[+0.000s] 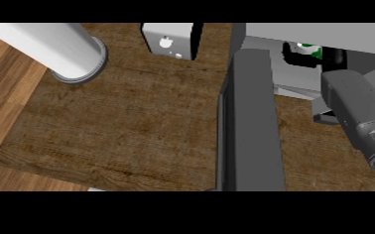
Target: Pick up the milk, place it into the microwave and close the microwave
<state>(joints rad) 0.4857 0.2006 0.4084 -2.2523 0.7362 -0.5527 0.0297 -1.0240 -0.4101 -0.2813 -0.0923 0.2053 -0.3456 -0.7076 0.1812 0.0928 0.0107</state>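
Closest to the lens is the robot's grey right forearm, entering at the right edge and angling up toward the light grey microwave at the top right. Its black right hand is inside the microwave's open cavity, with dark fingers curled round a small white-and-green milk carton. Only patches of the carton's green and white show between the fingers. The carton is therefore inside the oven's opening, in the hand's grasp, and whether it touches the cavity floor cannot be told. Just left of the forearm, the microwave's dark grey door stands swung open, seen as a long slab running from the cavity down to the lower edge of the view. Beneath everything spreads the dark brown, rough-grained wooden counter. At its far edge, left of the door, stands a small white box with a dark side and an apple-shaped mark. A pale grey cylinder with a darker grey ring at its end slants in from the upper left. Lighter wooden floor planks show beyond the counter's left edge. No left hand appears anywhere.
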